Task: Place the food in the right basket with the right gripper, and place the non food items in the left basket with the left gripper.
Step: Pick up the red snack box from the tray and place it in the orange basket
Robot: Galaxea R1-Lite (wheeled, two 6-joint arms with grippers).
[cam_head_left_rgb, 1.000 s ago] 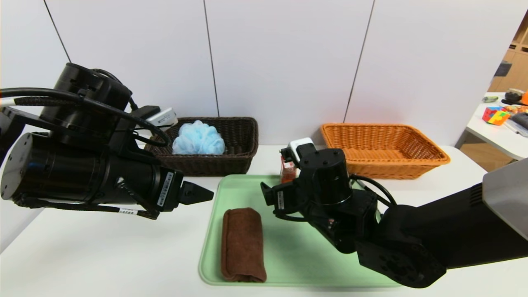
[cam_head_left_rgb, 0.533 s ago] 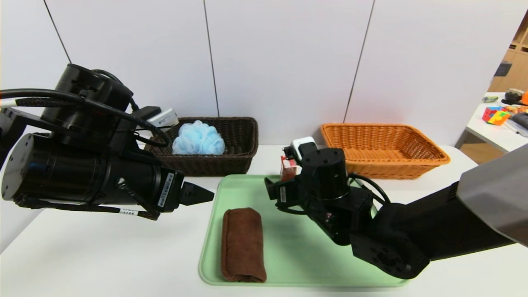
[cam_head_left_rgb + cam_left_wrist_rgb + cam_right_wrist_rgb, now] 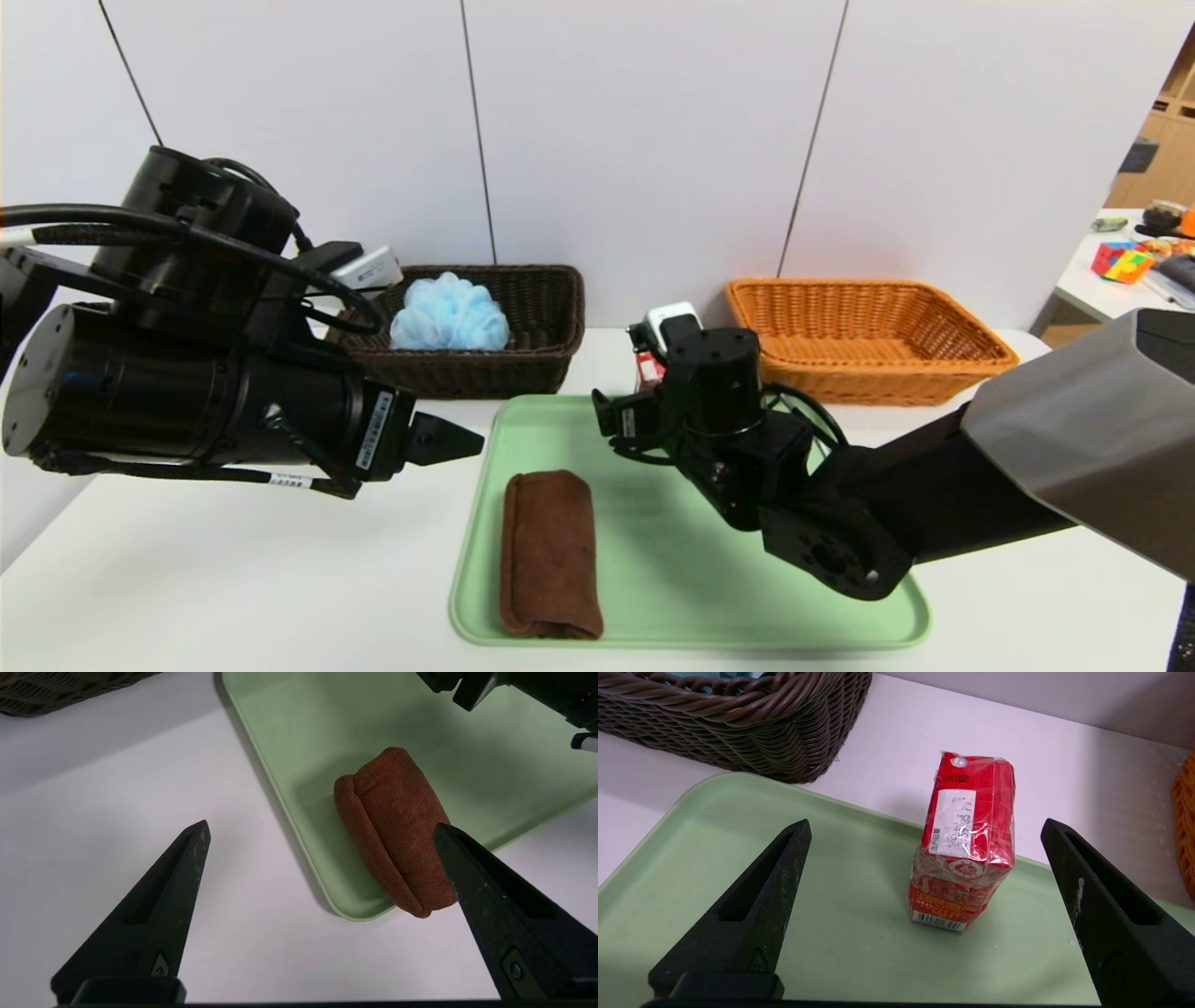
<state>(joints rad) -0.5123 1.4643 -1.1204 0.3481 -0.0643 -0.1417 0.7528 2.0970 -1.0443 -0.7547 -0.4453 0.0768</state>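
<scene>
Food packet (image 3: 964, 844) stands upright at the tray's (image 3: 738, 826) far edge, framed by the wide-open right pincer (image 3: 924, 830). Tall and narrow, it may topple if one finger touches first. Left pincer (image 3: 322, 830) hangs open near the brown towel (image 3: 397, 826).

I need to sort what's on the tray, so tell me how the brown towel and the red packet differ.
The brown towel is soft rolled cloth lying flat at the near left of the green tray; the red packet is a glossy plastic-wrapped box standing upright at the tray's far edge. The towel is plain; the packet carries printed labels and a barcode. The open right gripper faces the packet; the open left gripper hangs near the towel. Both rest on the tray, untouched.
</scene>
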